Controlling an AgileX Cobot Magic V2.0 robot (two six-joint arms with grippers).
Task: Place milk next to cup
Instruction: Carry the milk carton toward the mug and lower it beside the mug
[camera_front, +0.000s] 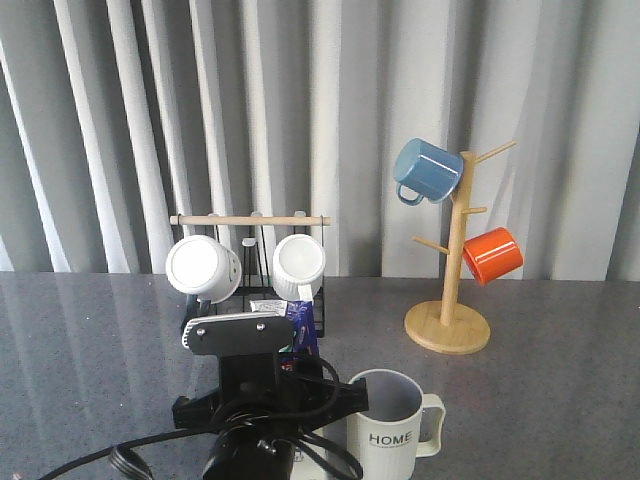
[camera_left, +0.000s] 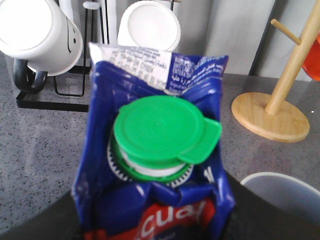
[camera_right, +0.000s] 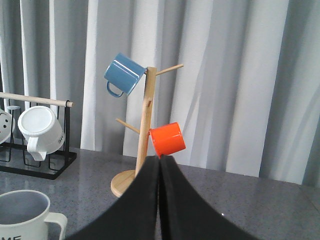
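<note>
The milk (camera_left: 150, 200), a dark-blue carton with a green round cap and a red label, fills the left wrist view. My left gripper (camera_left: 155, 227) is shut on the milk, with dark fingers on both of its sides. In the front view the carton's top (camera_front: 300, 322) and a pale strip of its lower part show behind the left arm, and the left gripper (camera_front: 285, 348) is just left of the cup. The cup (camera_front: 390, 428) is a pale mug with "HOME" lettering, standing at the front centre. It also shows in the left wrist view (camera_left: 287, 192) and the right wrist view (camera_right: 25, 215). My right gripper (camera_right: 160, 167) is shut and empty.
A black rack with a wooden bar (camera_front: 250, 219) holds two white mugs (camera_front: 203, 266) behind the carton. A wooden mug tree (camera_front: 450, 300) stands at the back right with a blue mug (camera_front: 427, 170) and an orange mug (camera_front: 492, 254). Grey curtains close the back.
</note>
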